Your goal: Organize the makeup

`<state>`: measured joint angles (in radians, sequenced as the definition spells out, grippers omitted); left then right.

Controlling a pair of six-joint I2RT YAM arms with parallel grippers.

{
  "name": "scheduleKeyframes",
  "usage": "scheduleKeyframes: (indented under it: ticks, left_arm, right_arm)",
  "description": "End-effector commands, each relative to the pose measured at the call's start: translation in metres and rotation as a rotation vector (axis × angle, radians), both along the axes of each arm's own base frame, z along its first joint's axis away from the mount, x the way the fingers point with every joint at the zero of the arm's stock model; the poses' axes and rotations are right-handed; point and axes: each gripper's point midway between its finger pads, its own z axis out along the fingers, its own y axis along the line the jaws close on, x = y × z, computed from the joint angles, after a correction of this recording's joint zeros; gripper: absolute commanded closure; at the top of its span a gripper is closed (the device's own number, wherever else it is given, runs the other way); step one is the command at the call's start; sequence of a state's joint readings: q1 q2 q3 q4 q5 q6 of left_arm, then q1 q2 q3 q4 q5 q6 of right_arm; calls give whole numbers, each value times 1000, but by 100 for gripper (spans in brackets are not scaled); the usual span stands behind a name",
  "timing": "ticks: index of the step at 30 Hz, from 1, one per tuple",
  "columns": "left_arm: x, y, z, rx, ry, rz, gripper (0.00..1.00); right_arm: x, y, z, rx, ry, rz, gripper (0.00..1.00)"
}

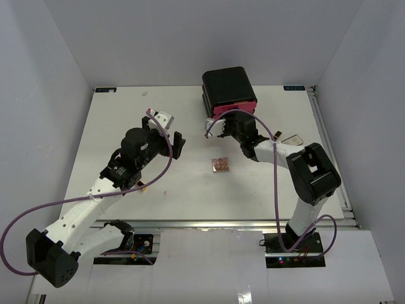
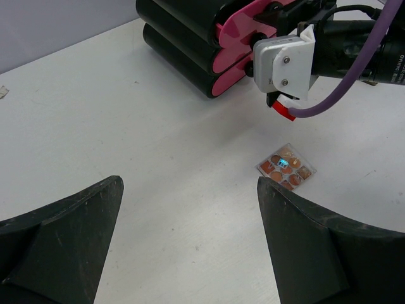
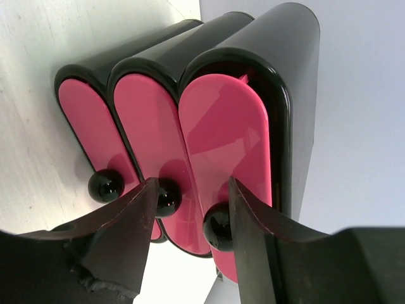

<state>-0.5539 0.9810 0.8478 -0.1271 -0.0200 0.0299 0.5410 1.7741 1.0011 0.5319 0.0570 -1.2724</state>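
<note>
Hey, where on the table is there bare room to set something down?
Bare: the far left corner, between the black drawer box and the left edge of the table, and the near strip between the palette and the arm bases. Crowded: in front of the box, where the right gripper sits at the pink drawers, with a flat compact beside that arm.

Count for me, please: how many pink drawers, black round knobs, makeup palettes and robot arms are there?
Pink drawers: 3
Black round knobs: 3
Makeup palette: 1
Robot arms: 2
Total: 9
</note>
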Motion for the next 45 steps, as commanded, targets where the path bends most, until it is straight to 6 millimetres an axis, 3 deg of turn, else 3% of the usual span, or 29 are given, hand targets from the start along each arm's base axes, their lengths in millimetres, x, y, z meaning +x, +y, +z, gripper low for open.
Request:
scheduleKeyframes:
  ticks: [1,6,9,14,24,31,38,45]
  left_arm:
    - [3,3,3,-4,-19,14,2]
    - [4,3,3,-3,-17,13,2]
    - [3,2,3,-5,-16,9,2]
    - [2,1,4,-12,-15,1,2]
    - [1,0,5,-15,-18,-4,2]
    - [1,-1,5,-18,-15,-8,2]
    - [1,-1,5,-18,-15,-8,2]
    - [-3,-7,5,-27,-8,-49,2]
  right_arm:
    - [14,7,19,64,-10,-15,42]
    - [7,9,16,166,134,1,36]
    - [-2,14,35,288,251,72,34]
    - [-41,15,46,380,448,242,33]
    - [-75,3,65,480,554,359,34]
    - [-60,-5,59,453,552,322,43]
    - [-45,-10,38,359,558,311,73]
    - [-27,-26,12,285,539,242,80]
